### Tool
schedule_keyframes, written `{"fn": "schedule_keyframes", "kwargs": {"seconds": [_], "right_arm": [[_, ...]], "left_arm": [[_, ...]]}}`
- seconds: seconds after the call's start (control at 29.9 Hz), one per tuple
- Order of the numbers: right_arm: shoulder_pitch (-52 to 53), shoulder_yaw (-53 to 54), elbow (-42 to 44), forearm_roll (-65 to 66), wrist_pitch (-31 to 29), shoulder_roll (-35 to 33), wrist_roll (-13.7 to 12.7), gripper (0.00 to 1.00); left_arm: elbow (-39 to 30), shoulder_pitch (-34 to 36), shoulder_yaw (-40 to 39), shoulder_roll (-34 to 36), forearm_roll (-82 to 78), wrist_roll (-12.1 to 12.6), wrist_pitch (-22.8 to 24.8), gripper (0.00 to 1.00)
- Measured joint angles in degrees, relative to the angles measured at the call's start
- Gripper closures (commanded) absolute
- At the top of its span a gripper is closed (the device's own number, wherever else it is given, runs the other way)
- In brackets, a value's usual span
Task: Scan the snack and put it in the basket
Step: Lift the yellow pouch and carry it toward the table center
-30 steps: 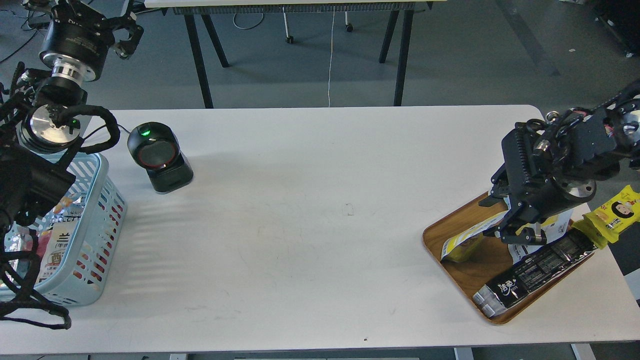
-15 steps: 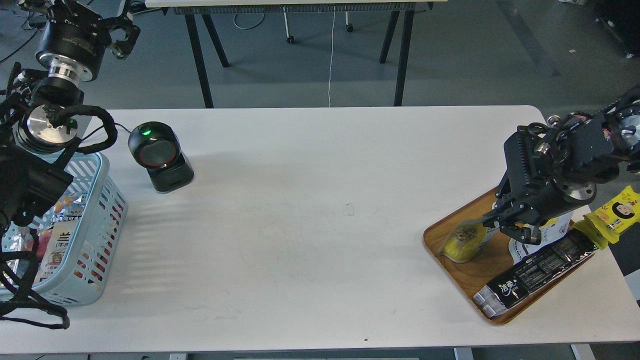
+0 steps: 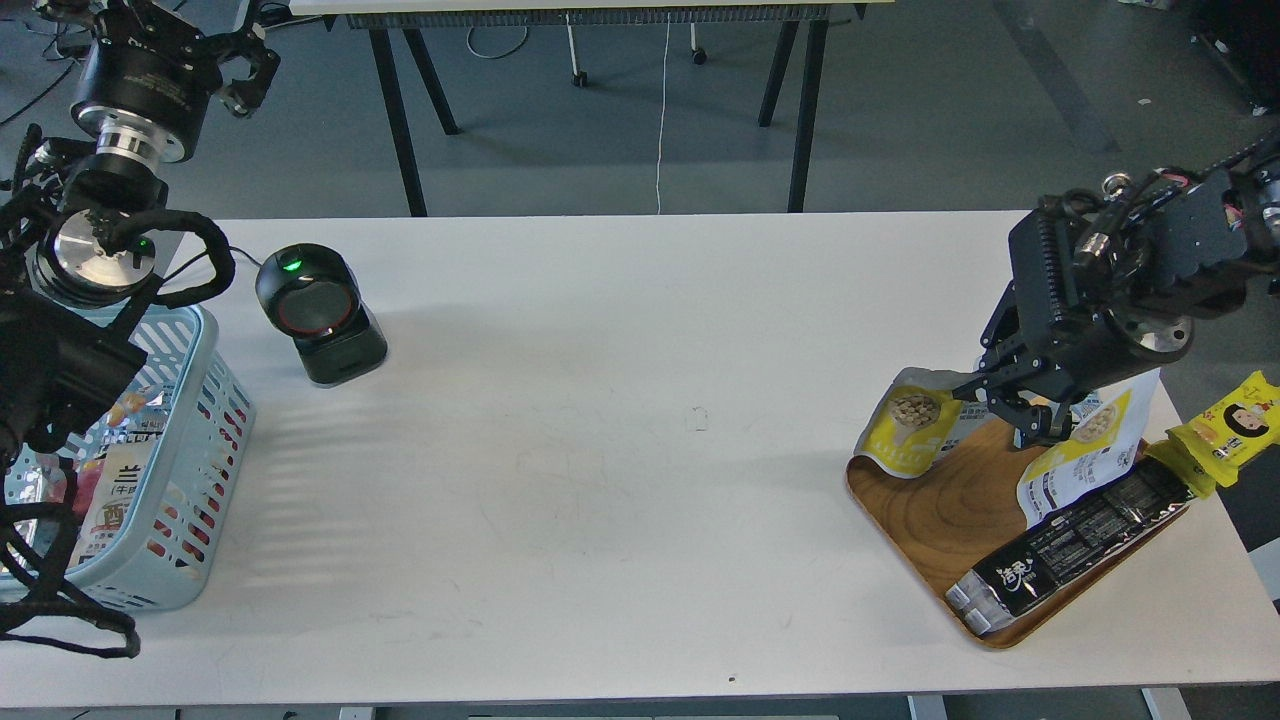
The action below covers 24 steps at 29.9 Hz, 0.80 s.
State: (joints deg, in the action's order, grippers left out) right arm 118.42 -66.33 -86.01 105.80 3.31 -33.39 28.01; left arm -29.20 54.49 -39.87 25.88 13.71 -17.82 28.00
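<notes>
white table unchanged. basket at the left edge, same spot, packets inside. wooden tray at lower right hasn't shifted. right gripper is higher than 0.5 s ago, clamped on the snack, which has come up off the tray: it now hangs over the tray's upper-left rim, yellow part showing. second yellow pouch is more exposed, leaning just right of it. long black packet same place across the tray. scanner upper left, green light on, unmoved. left gripper top-left corner, hardly moved, open or closed: can't tell.
</notes>
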Motion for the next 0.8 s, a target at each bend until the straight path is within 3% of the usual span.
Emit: {"fn": "schedule_keyframes", "kwargs": {"seconds": [0.2, 0.4, 0.8], "right_arm": [[0.53, 5.23, 0.47, -3.42, -0.65, 0.47, 0.00, 1.00], [0.06, 14.86, 1.42, -8.84, -5.73, 2.00, 0.00, 1.00], [-5.72, 24.42, 10.56, -10.37, -9.56, 14.20, 0.00, 1.00]], "left_arm": [[0.02, 0.00, -0.10, -0.42, 0.00, -0.02, 0.00, 0.00], [0.02, 0.00, 0.20, -0.64, 0.00, -0.03, 0.00, 0.00], [0.02, 0.00, 0.41, -0.51, 0.00, -0.03, 0.00, 0.00]]}}
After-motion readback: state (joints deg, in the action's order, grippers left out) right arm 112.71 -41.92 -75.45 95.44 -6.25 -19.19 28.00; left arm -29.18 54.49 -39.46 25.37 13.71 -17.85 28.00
